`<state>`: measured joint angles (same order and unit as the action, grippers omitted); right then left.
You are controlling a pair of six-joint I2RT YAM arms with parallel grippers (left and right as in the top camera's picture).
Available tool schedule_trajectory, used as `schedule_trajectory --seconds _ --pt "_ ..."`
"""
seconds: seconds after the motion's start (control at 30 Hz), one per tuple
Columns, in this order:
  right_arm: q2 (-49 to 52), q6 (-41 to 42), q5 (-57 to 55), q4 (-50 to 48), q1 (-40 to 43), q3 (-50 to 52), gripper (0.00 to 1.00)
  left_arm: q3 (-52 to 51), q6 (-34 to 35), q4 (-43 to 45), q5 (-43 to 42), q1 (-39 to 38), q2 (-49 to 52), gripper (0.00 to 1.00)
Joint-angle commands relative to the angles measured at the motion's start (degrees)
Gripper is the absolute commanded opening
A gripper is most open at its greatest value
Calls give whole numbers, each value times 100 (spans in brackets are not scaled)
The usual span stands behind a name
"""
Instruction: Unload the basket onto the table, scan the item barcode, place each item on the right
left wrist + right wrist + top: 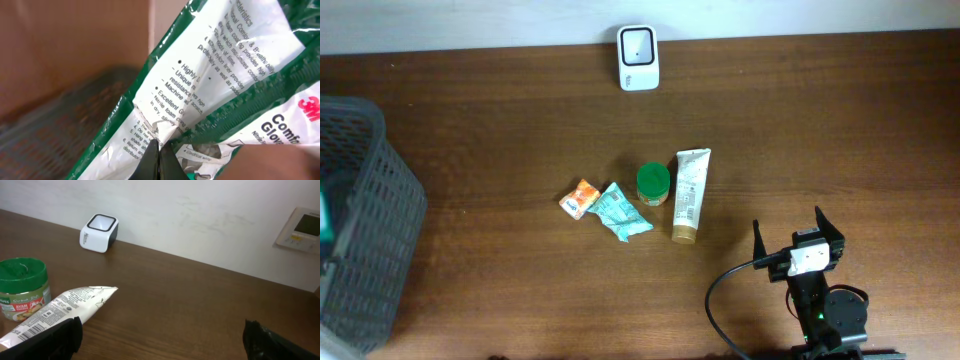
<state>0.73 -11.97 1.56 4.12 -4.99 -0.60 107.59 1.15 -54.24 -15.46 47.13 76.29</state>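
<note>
L tool (159, 161): shut, pinching pack (210, 75) edge.
R tool (792, 233): fully open, empty.
Risk: thin edge grip; pack may slip.

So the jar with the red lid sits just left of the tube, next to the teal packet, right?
Not quite. The lid is green, not red, as the overhead view shows. The rest holds: the jar sits just left of the tube, next to the teal packet.
</note>
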Motion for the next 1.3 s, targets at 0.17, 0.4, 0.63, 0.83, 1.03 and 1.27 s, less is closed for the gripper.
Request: schedule_trajectory --seconds 0.17,0.4,0.63,0.83,1.03,1.27 --pt "-37 61 15 22 -39 28 98 111 570 -184 -321 -1864 -1333 0" --pt "-37 61 15 22 -39 28 98 -675 658 -1552 -319 -2883 -782 0" --pt "-37 61 15 22 -39 28 98 -2966 1543 -706 9 -3543 -221 0" --pt "-37 61 15 22 -39 28 98 -4262 2094 426 1303 -4304 -129 0" --pt "-37 61 15 22 -39 28 98 -4804 2763 1084 2723 -4872 -107 0" --pt "-37 61 15 22 -39 28 98 -5130 2973 1729 2933 -5141 590 0"
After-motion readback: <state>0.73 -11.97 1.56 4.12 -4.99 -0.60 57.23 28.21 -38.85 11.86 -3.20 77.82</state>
